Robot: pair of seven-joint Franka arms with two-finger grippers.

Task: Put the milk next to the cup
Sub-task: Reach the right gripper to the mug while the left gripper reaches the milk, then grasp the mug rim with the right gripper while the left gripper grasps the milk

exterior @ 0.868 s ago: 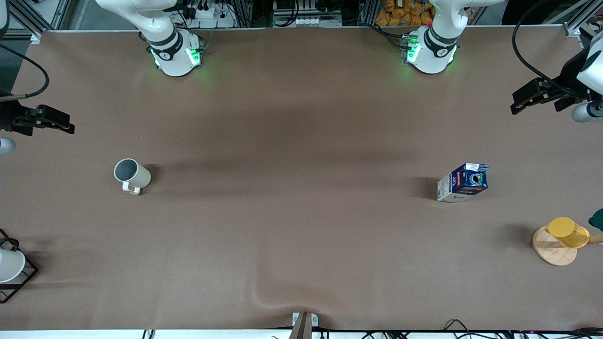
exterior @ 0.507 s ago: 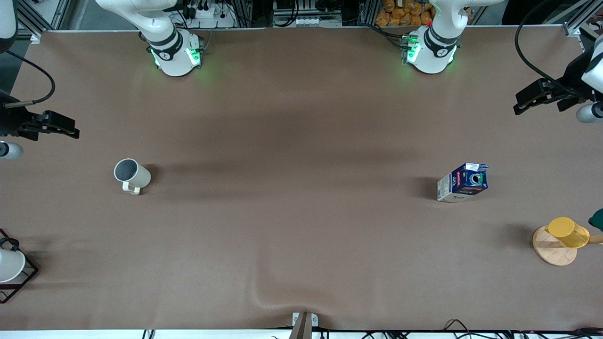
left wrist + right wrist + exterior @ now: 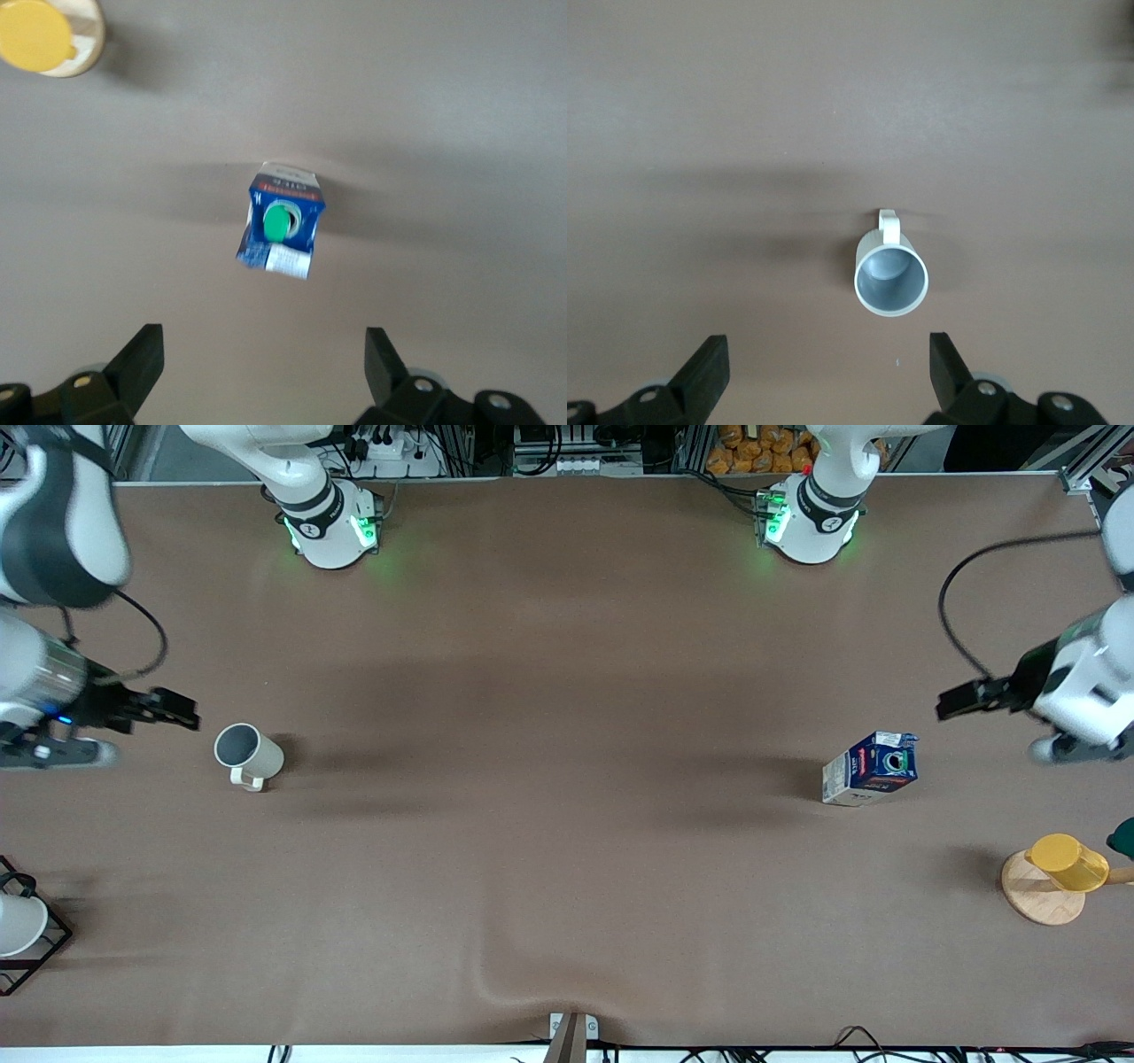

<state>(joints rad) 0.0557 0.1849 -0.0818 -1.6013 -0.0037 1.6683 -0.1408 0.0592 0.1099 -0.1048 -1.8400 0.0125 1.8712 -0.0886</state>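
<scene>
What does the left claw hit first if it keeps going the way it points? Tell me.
Probably the milk: it lies ahead of the open left claw, centred between its fingers in the left wrist view. Nothing shows in between, though the depth is unclear.

Left arm: extends from its base out to its own end of the table, wrist turned inward, left gripper point(image 3: 952, 701) held in the air with fingers point(image 3: 142, 354) spread wide and nothing between them. Right arm: reaches out to its end of the table likewise, right gripper point(image 3: 182, 713) aloft, fingers point(image 3: 709, 363) spread wide and empty.
</scene>
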